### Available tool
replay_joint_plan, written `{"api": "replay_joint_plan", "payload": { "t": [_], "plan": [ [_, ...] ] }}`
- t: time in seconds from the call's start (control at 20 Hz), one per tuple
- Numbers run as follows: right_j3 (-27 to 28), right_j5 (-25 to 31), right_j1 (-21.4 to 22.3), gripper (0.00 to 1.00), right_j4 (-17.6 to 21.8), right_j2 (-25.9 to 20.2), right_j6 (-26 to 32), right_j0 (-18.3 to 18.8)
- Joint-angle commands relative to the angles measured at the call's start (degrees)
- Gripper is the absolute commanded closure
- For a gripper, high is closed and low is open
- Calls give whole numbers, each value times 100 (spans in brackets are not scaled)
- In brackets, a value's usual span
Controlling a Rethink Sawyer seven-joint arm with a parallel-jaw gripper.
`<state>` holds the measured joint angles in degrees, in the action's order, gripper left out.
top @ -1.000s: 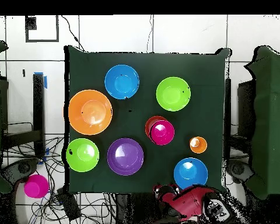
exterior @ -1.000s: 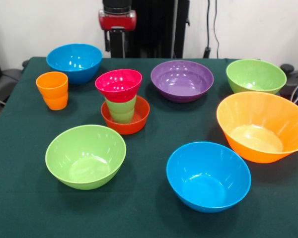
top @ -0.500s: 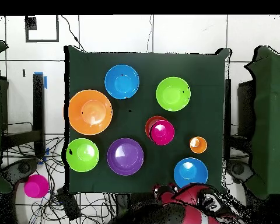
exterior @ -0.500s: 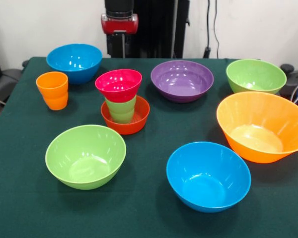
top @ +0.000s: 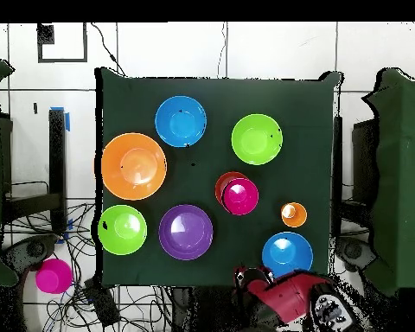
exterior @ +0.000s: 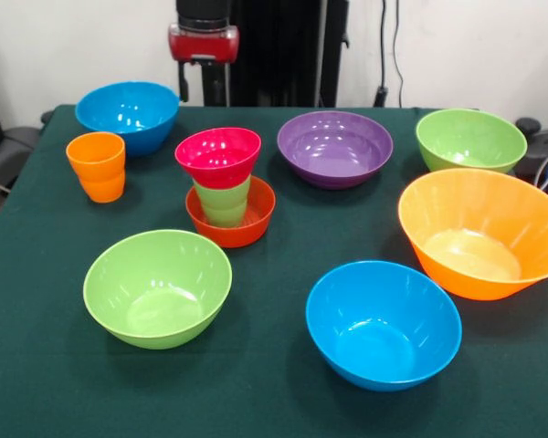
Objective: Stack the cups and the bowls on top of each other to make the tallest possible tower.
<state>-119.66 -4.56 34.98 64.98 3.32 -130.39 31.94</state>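
- Claw [exterior: 204,87]: behind the far blue bowl [exterior: 127,114]; finger state cannot be determined.
- Tower [exterior: 224,187] (red-orange bowl, green cup, pink bowl): mid-surface [exterior: 274,401], near the orange cup [exterior: 97,166].

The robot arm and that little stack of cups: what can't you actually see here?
- Pincer: front view shows only the red arm and a dark finger below it, behind the table; the overhead view is too ragged to show whether it is open.
- Green cup: its top is hidden under the pink bowl, its base inside the red bowl.

Arm [exterior: 203,41] cut off by top edge; gripper state unreadable. Light green cup [exterior: 223,203] partly hidden under pink bowl [exterior: 218,156].
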Motion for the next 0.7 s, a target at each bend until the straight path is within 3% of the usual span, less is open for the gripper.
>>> {"api": "replay_joint_plan", "payload": {
  "t": [0.05,0.3,0.7],
  "plan": [
    [-466,1240,1014,0,-529,-1293,675,510],
    [-621,1307,1102,0,-533,-1476,643,677],
    [-499,1146,850,0,-274,-1396,320,578]
  ]
}}
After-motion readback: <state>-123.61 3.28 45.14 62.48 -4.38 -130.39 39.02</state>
